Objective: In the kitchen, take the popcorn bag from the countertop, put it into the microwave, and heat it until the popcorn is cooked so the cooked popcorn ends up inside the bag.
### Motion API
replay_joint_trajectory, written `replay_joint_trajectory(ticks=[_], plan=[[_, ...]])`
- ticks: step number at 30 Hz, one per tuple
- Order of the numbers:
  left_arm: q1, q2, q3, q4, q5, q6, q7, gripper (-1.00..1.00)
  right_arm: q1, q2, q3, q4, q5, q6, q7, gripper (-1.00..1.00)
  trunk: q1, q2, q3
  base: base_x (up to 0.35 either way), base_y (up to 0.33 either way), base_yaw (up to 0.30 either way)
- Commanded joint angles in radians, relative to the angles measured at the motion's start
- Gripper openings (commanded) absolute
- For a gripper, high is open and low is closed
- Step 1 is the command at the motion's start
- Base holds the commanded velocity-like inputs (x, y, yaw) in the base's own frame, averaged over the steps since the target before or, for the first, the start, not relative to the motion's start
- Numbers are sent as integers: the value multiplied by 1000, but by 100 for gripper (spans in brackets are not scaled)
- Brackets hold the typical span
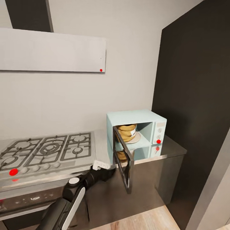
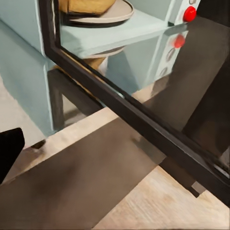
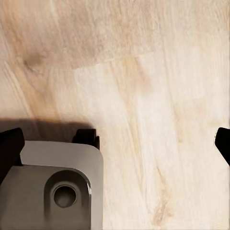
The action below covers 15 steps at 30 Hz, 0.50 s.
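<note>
The bag [image 1: 126,132] is seen standing upright on the round plate [image 1: 135,139] inside the microwave [image 1: 136,134], so the placing step is judged complete and closing and heating are judged to remain. The microwave is set on the countertop [image 1: 174,150] just beside the hob [image 1: 44,151], against the wall and close to a dark tall cabinet [image 1: 198,95]. Its door [image 1: 124,161] is swung fully outward on the side nearer the hob, past the counter edge, which leaves the cavity exposed. The left gripper [image 1: 108,171] is held low at the counter front, just beside the outer face of the door; this position is judged suited to pushing the door shut. Whether its jaws are apart or together cannot be told, since the tips are dark and blurred against the door. In the left wrist view the door frame [image 2: 129,115] is crossed diagonally, with the plate [image 2: 103,14], the bag [image 2: 84,5] and the red button [image 2: 189,13] of the control panel beyond it. The right gripper [image 3: 120,143] is pointed down at the wooden floor [image 3: 143,72], with its fingers [image 3: 9,143] spread wide and nothing between them; it is judged to be parked out of the way above part of the robot's base [image 3: 52,187]. A white hood [image 1: 52,51] is mounted above the hob.
</note>
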Motion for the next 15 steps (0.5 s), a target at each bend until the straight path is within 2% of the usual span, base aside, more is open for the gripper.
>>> replay_joint_trajectory(ticks=[1,4,11,13,15], plan=[[-1,0,-1,0,8,7,1,100,-1,-1,-8,1,8,2,2,100,0,-1,-1,241,-179,0],[-1,0,-4,1,8,7,1,100,-1,-1,-8,1,8,3,0,100,0,-1,-1,202,-150,0],[-1,0,-16,0,13,7,-1,100,-1,-5,-8,1,8,-1,0,100,0,-1,-1,4,-3,0],[-1,-1,-74,-1,13,7,-2,100,-1,-2,-8,1,8,2,2,100,0,-1,-1,0,0,0],[-1,-2,-111,-1,16,7,-8,100,-1,-1,-8,1,8,2,3,100,0,-1,-1,0,0,0]])
